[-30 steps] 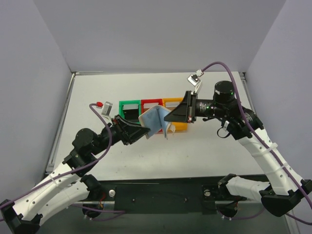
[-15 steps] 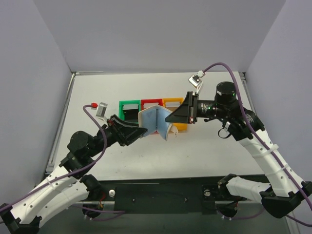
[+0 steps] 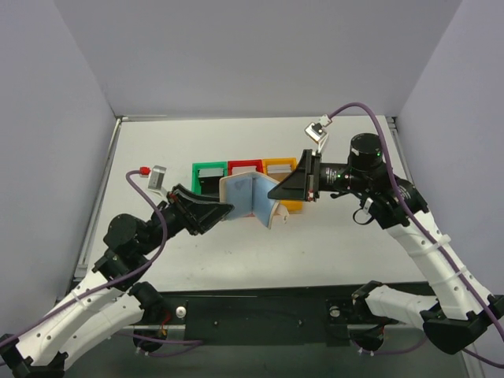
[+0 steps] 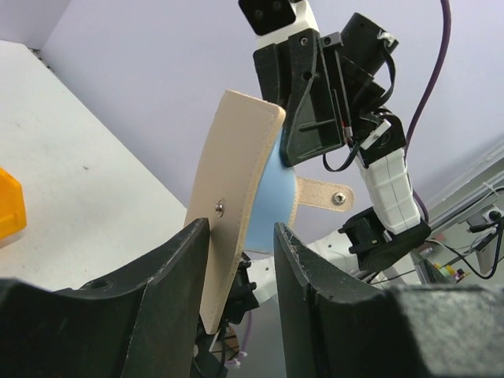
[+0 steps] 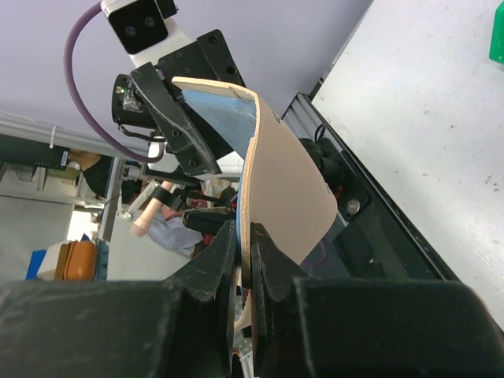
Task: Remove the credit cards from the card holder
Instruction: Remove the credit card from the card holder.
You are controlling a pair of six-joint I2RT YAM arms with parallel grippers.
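Aloft, card holder [image 3: 244, 197] gapes upward, fold front-to-back; right claw [image 3: 271, 191] grips it; left claw [image 3: 227, 209] released.

The card holder [image 3: 250, 197] hangs above the tabletop [image 3: 331, 236], pinched at its 3 o'clock edge by the right tool [image 3: 272, 190]. Its 9 o'clock panel sits between the left tool's [image 3: 226, 209] spread fingers. A row of bins [image 3: 209, 165] stands at its 12 o'clock, just behind.
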